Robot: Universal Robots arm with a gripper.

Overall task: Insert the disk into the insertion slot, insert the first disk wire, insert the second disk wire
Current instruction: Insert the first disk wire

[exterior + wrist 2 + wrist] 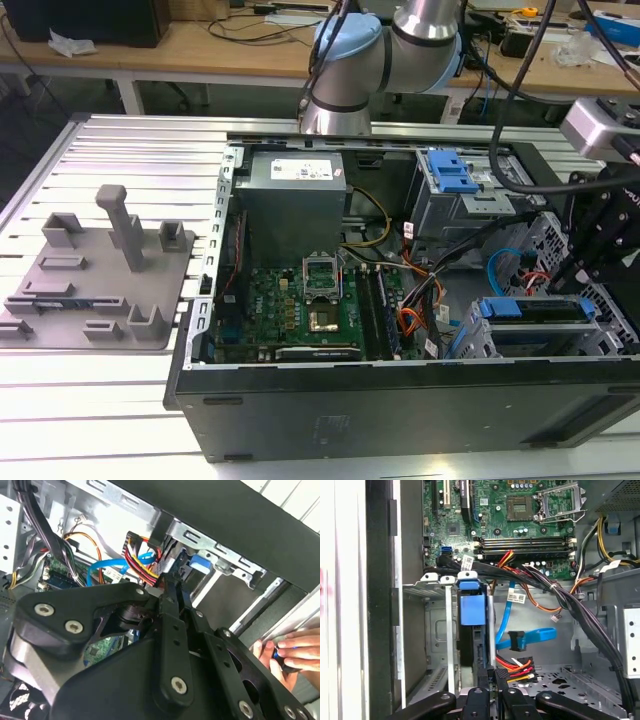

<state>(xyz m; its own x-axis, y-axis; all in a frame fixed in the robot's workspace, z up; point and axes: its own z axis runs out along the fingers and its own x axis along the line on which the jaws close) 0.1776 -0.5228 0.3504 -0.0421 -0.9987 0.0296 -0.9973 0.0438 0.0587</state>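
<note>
The blue-framed silver disk (471, 607) is judged seated in the perforated metal insertion slot (470, 338); wire insertion by the narrow-jawed black gripper (491, 672) demands exact alignment.

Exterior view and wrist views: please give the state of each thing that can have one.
Case: open, side panel off.
Disk: seated in the slot.
Blue cable: loose, its black plug apart from the disk.
CPU socket: cover plate swung open.
Gripper: at the disk's end, beside the power wires.
</note>
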